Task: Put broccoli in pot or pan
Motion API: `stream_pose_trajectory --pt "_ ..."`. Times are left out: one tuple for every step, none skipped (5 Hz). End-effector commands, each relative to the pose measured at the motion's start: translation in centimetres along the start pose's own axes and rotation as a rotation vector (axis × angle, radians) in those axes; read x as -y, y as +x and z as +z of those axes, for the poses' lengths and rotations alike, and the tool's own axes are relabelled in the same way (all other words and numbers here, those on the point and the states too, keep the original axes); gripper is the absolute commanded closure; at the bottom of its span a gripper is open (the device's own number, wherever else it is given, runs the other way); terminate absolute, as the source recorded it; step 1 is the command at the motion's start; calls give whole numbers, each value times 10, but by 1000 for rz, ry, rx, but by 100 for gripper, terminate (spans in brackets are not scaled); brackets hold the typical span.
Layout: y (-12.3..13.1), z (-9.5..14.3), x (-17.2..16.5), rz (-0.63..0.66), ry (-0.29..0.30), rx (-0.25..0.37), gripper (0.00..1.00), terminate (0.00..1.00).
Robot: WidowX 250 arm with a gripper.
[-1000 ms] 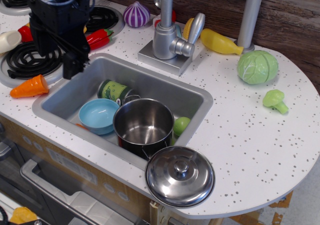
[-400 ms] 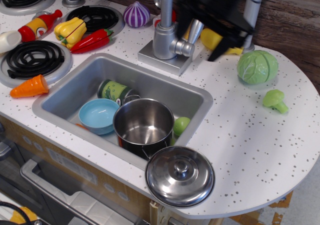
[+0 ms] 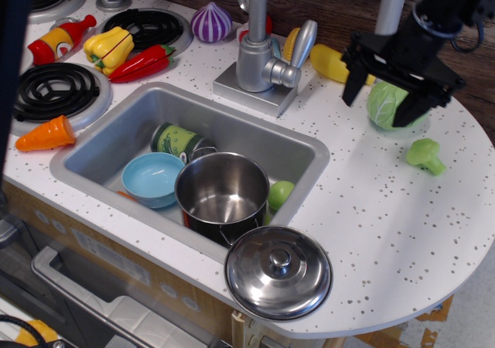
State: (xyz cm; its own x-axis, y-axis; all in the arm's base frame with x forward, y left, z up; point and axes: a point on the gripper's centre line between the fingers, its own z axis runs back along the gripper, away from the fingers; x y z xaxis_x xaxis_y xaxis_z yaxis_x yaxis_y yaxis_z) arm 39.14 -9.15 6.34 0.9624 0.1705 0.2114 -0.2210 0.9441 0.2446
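Note:
The broccoli (image 3: 426, 155), a small light-green floret, lies on the white counter at the right, just below the larger cabbage (image 3: 384, 104). The steel pot (image 3: 223, 193) stands upright and empty in the sink (image 3: 305, 148), front right part. My gripper (image 3: 377, 103) is black, hanging over the counter at the upper right with its two fingers spread open around the cabbage area. It holds nothing. It is up and to the left of the broccoli, apart from it.
A steel lid (image 3: 278, 271) lies on the counter edge in front of the pot. In the sink are a light-blue bowl (image 3: 152, 179), a green can (image 3: 177, 141) and a green ball (image 3: 281, 194). The faucet (image 3: 260, 45) stands behind the sink. Toy vegetables and burners fill the left.
My gripper has swept from the stove at the far left, across the faucet, to the right side over the cabbage. The objects have not moved.

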Motion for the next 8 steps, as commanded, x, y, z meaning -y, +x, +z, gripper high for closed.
stream_pose_trajectory --pt "12 13 22 57 -79 78 0 0" --pt "13 16 29 53 -136 87 0 0" --pt "14 21 36 51 -158 88 0 0" --pt "14 12 43 76 -195 80 0 0" --pt "13 3 42 66 -191 77 0 0" --pt "14 -10 48 72 -166 53 0 0" --pt "13 -20 49 114 -239 -4 0 0" --pt "13 -21 49 134 -258 -37 0 0"
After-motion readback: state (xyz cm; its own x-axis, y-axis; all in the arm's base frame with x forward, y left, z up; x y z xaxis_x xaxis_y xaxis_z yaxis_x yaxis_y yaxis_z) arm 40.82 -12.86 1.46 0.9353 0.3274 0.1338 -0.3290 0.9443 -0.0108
